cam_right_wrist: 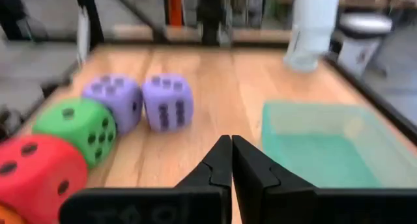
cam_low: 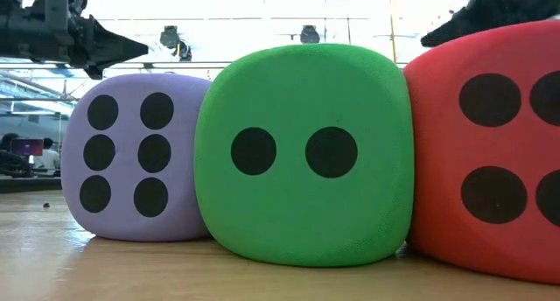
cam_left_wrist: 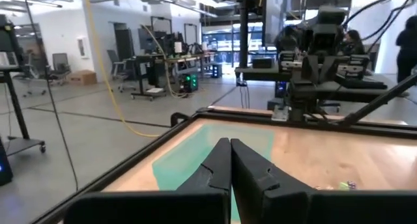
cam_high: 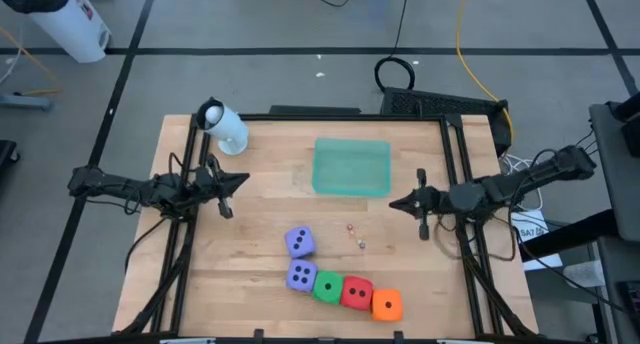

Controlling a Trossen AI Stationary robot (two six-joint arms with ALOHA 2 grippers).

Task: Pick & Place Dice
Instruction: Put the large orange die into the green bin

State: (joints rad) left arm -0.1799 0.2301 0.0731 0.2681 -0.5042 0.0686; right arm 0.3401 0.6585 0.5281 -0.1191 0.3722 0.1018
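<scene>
Five foam dice lie near the table's near edge: one purple die (cam_high: pixel 299 242) stands alone, and a second purple (cam_high: pixel 301 276), a green (cam_high: pixel 327 286), a red (cam_high: pixel 357 293) and an orange (cam_high: pixel 387 304) form a row. In the low view the purple (cam_low: pixel 131 157), green (cam_low: pixel 304 152) and red (cam_low: pixel 490 152) dice rest side by side on the wood. The right wrist view shows both purple dice (cam_right_wrist: pixel 168 101), the green (cam_right_wrist: pixel 77 127) and the red (cam_right_wrist: pixel 39 175). My left gripper (cam_high: pixel 243 181) hovers shut at the table's left side; my right gripper (cam_high: pixel 394 203) hovers shut at the right side. Neither touches anything.
A flat translucent teal tray (cam_high: pixel 351 167) lies at the table's far middle. A white cylinder (cam_high: pixel 226 126) lies at the far left corner. Tiny specks (cam_high: pixel 356 234) sit right of the lone purple die. Bare wood stretches between the two grippers.
</scene>
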